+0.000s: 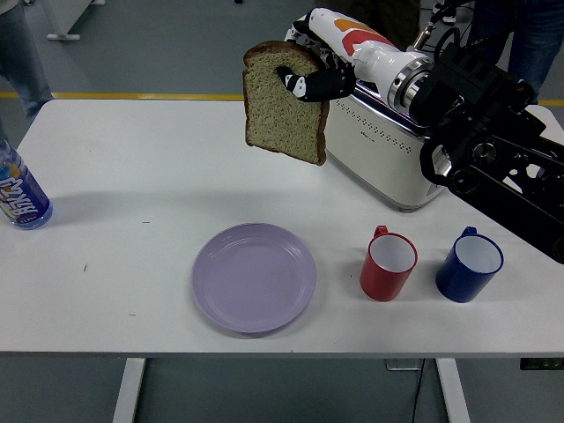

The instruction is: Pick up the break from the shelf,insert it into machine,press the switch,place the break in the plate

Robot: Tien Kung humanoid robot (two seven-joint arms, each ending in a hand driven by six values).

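We see a slice of brown bread held up in the air, hanging nearly upright above the white table, just left of the white toaster. Our right hand grips it at the top edge, with dark fingers pinching the front face of the slice. The black right arm reaches in across the toaster from the right. Below, near the front of the table, sits a lilac plate, with a red mug and a blue mug to its right. A bottle stands at the left edge.
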